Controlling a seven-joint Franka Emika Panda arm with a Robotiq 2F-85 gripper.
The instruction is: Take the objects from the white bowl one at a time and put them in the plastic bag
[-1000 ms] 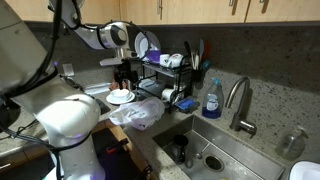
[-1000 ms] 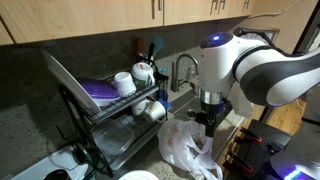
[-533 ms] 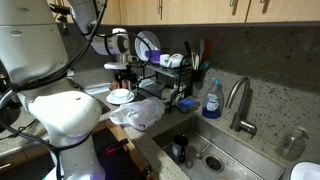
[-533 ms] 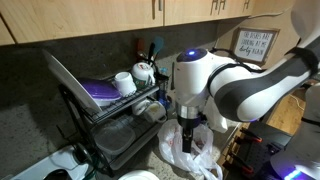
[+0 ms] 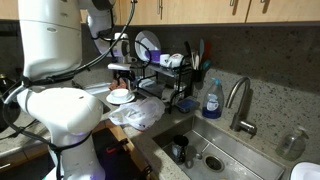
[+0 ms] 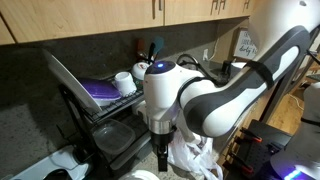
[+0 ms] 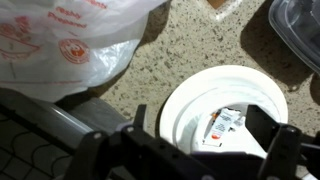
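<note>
white bowl (image 7: 190, 95) | directly below gripper (image 7: 202, 120), framed by its fingers | jaws released, holding nothing

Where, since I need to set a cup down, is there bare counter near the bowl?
In the wrist view, bare counter lies between the bag, the bowl and a dark container. It is crowded at the bowl itself: the open pincer hangs over it, and packets lie inside.
</note>
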